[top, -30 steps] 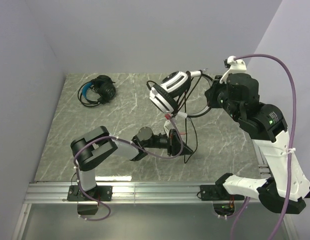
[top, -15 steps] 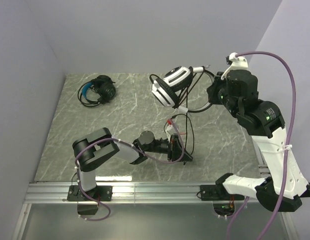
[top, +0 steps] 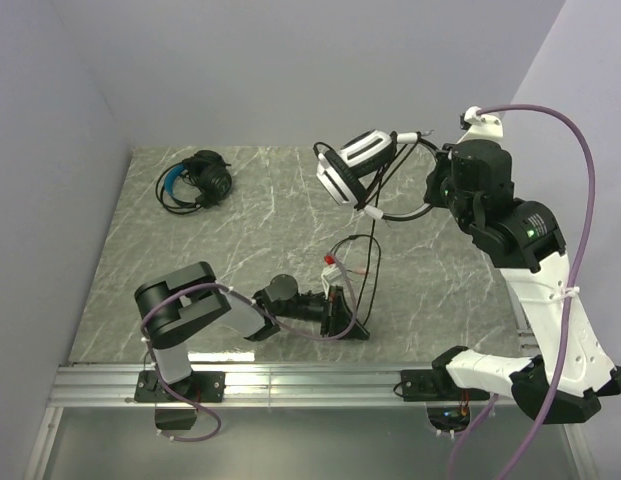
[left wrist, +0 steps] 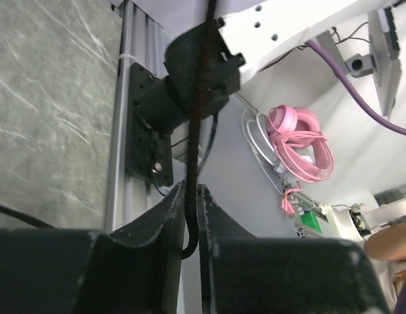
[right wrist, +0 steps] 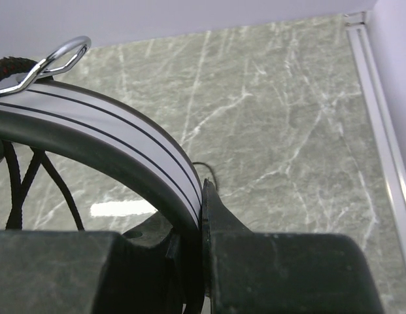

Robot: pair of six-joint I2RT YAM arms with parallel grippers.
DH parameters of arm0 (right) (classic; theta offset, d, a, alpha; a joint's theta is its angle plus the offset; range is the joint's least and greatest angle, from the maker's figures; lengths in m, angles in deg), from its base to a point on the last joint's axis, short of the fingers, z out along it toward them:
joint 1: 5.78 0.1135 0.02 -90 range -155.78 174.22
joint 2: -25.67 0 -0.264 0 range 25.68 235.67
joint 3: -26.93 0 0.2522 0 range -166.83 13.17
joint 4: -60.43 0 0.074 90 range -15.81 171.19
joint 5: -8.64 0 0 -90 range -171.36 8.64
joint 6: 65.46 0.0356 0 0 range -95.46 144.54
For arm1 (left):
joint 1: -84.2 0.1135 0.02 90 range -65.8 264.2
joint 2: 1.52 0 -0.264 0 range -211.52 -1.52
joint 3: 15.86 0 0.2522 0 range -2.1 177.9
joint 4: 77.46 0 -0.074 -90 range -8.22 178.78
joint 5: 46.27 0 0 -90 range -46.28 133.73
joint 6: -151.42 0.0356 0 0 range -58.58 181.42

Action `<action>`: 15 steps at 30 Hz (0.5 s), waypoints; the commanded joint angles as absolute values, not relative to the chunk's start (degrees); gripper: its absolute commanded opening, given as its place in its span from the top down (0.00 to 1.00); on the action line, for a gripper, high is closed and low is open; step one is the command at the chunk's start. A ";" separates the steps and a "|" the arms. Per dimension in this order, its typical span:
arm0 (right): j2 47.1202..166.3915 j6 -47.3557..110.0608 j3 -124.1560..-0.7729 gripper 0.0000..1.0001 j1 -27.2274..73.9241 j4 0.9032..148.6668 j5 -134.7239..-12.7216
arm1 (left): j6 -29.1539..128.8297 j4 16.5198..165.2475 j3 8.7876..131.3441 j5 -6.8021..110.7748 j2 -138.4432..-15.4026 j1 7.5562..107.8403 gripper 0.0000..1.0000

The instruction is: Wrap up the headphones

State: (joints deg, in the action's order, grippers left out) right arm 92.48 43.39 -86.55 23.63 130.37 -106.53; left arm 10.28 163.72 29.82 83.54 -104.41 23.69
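Watching the right wrist feed, I see the right claw [right wrist: 201, 191] nearly closed, its fingers pinching the striped headband [right wrist: 118, 140] of the white headphones [top: 352, 170], which hang in the air above the far right of the worktop [top: 240, 250]. Their thin black cable [left wrist: 197, 124] drops in a loop to the left claw [left wrist: 191, 199], low near the worktop's front edge. Its fingers are closed to a narrow slit with the cable gripped between them. The black headphones [top: 195, 182] with the blue band lie at the far left corner, well apart from both arms.
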 commanded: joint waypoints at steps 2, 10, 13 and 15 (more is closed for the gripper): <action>90.63 45.37 -84.66 1.00 22.70 122.18 -111.16 | 8.77 194.07 27.00 84.51 -98.12 23.29 0.83; 90.27 45.54 -79.39 1.00 22.26 120.86 -113.96 | 9.74 186.34 24.36 83.98 -87.40 23.29 0.86; 90.45 45.46 -77.81 1.00 22.08 120.95 -116.25 | 10.61 184.76 21.63 83.54 -83.27 23.38 0.89; 90.63 45.89 -77.27 1.00 22.08 121.47 -117.39 | 11.05 182.40 19.70 82.67 -79.40 23.38 0.90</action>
